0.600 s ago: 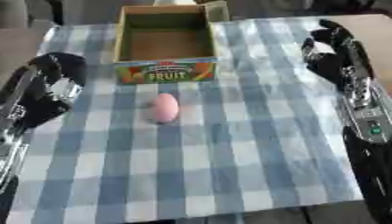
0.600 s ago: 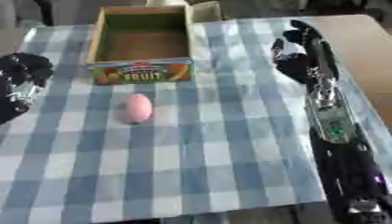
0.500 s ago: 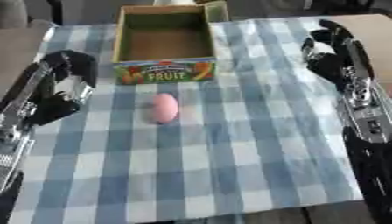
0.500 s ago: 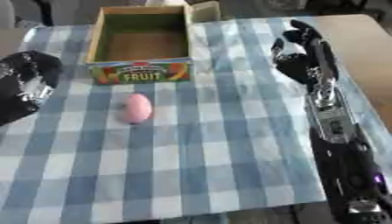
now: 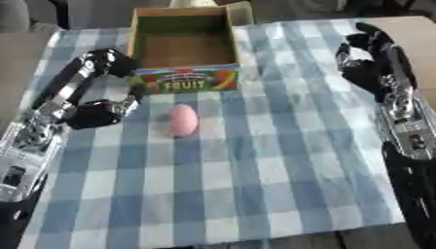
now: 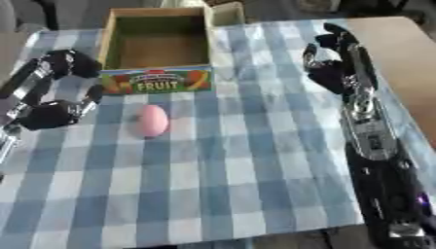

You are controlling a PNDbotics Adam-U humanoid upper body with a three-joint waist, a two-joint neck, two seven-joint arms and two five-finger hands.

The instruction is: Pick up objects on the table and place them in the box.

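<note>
A pink egg-shaped object lies on the blue-and-white checked cloth, just in front of the cardboard box labelled FRUIT. Nothing is inside the box. My left hand is open just left of the pink object, not touching it, its thumb pointing toward it. Its fingers reach up beside the box's left front corner. My right hand is held open above the cloth at the right, level with the box and well away from the pink object, holding nothing.
The table's bare brown surface shows past the cloth at the far right. The cloth's front edge runs along the bottom. A white thing shows behind the box's right corner.
My left hand has come in from the left edge toward the pink object and the box. The right hand and the pink object have stayed put.
</note>
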